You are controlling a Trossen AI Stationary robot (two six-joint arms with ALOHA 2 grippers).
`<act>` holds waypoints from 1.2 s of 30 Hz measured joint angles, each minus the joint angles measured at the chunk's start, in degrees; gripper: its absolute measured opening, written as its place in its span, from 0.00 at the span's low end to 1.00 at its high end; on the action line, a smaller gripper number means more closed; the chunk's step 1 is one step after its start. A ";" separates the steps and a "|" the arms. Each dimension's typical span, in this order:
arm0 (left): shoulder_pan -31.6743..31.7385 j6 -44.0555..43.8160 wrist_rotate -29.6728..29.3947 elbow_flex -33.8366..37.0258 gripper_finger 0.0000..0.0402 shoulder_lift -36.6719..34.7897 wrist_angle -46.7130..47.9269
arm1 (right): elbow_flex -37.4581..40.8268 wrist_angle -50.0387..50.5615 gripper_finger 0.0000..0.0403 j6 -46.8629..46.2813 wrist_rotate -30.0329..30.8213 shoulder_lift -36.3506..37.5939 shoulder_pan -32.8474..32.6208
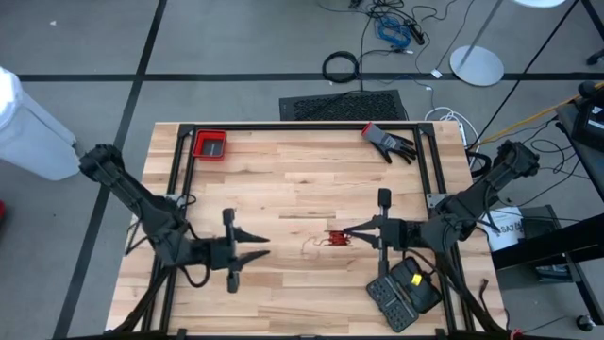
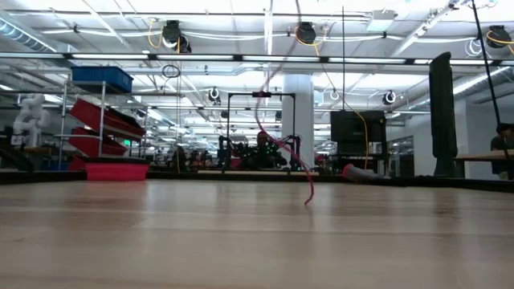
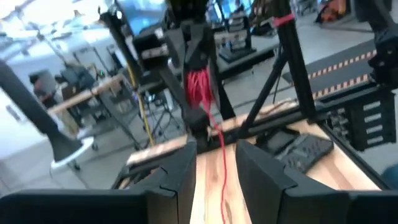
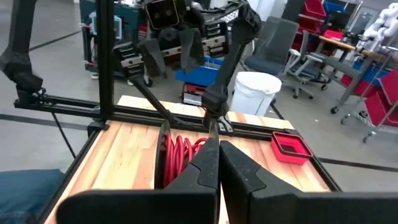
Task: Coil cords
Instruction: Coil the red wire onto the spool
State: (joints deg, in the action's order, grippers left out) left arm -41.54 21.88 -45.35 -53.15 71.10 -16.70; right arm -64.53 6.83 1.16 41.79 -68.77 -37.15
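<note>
The thin red cord is gathered into a small coil of several loops (image 1: 337, 238) at the tips of my right gripper (image 1: 351, 231), near the table's middle. The coil also shows in the right wrist view (image 4: 177, 155) and the left wrist view (image 3: 199, 87). A loose strand (image 3: 221, 168) runs from the coil over the wood toward my left gripper (image 1: 268, 247), which is open and stands to the coil's left, touching nothing. In the low view a strand (image 2: 307, 189) hangs down to the table. I cannot make out the black disc. My right gripper is shut on the red cord. The bunched loops (image 4: 180, 152) lie against the outer side of one finger (image 4: 205, 168), and the fingers hide the pinched spot. The fingers come from the table's right side, about level. A slack strand (image 3: 217, 140) trails from the coil onto the table.
A red bin (image 1: 209, 144) stands at the far left and a black glove (image 1: 389, 142) lies at the far right. A black keypad-like device (image 1: 404, 293) lies at the near right, by my right arm. Dark frame rails (image 1: 302, 127) border the wooden top.
</note>
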 joint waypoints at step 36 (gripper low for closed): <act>7.21 6.96 15.09 0.00 0.30 12.79 -24.47 | 0.02 -13.11 0.00 3.98 -15.14 -7.20 8.22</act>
State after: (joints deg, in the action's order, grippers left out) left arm -34.33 28.84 -30.26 -53.15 83.90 -41.17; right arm -64.51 -6.29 5.14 26.65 -75.96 -28.93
